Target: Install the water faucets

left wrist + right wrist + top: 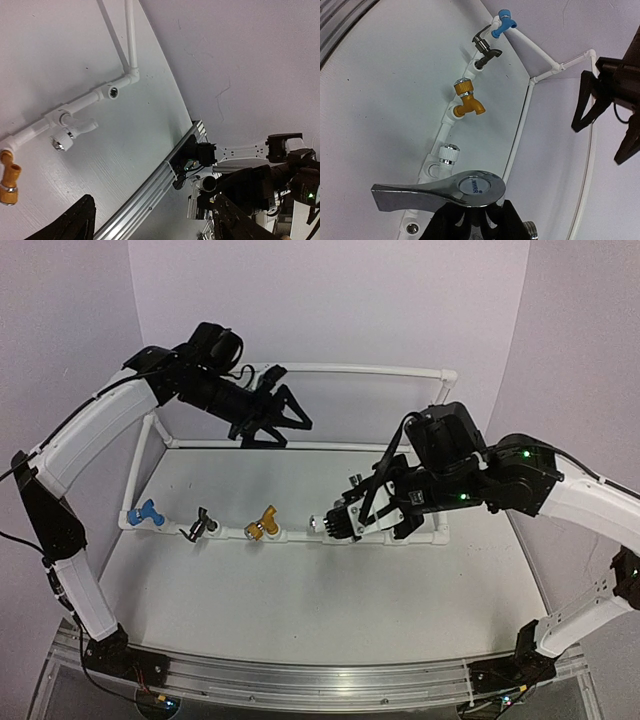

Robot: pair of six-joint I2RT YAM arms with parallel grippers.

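Four faucets sit along the front rail of the white pipe frame (350, 368): blue (145, 513), black (200, 527), gold (262, 524), and white (448, 153). They also show in the right wrist view: blue (502, 27), black (485, 47), gold (466, 100). My right gripper (477, 222) is shut on the shiny silver faucet (440, 192), whose lever handle points left; it hangs above the rail near the white faucet. My left gripper (275, 422) is open and empty, raised over the back left of the frame.
An empty threaded socket (113, 92) sits on the front rail right of the white faucet (67, 135), and also shows in the right wrist view (411, 228). The frame's back rail and side pipes surround the white table (300, 590). A metal rail (320, 680) edges the front.
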